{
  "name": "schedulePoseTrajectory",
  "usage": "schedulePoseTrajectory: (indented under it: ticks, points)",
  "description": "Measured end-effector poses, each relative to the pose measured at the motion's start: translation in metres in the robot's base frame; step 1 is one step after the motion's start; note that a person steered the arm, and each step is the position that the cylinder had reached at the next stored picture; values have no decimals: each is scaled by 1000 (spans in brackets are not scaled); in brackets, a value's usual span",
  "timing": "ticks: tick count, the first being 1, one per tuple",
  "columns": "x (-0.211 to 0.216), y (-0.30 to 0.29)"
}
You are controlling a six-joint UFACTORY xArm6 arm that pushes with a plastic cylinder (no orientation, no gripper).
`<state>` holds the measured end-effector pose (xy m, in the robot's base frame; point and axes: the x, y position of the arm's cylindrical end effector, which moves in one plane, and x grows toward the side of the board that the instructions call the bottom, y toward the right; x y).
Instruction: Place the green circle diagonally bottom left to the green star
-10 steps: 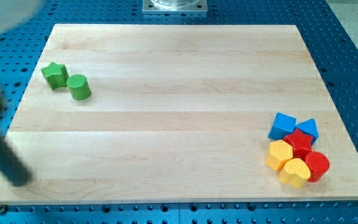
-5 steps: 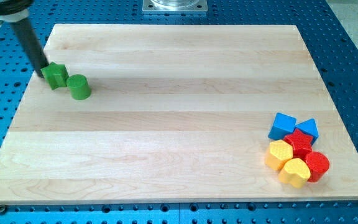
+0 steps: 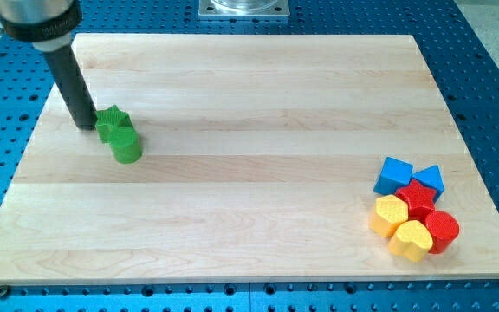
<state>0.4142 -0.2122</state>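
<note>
The green star (image 3: 112,120) lies in the upper left part of the wooden board (image 3: 249,165). The green circle (image 3: 127,145) touches it, just below and slightly to the right of the star. My tip (image 3: 86,126) is down on the board right against the star's left side. The dark rod rises from there toward the view's top left.
A cluster of blocks sits near the board's lower right: a blue cube (image 3: 393,176), a blue triangle (image 3: 430,181), a red star (image 3: 417,198), a yellow hexagon (image 3: 389,215), a yellow heart (image 3: 411,240) and a red cylinder (image 3: 443,230).
My tip swung from the board's lower left edge up to the star's left side, then pushed right and down. The star and the circle slid that way together.
</note>
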Motion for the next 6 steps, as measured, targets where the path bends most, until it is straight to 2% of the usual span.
schedulePoseTrajectory:
  ticks: [1,2,5,6]
  points:
    - [15,66]
    - [17,98]
    - [17,98]
    - [27,-3]
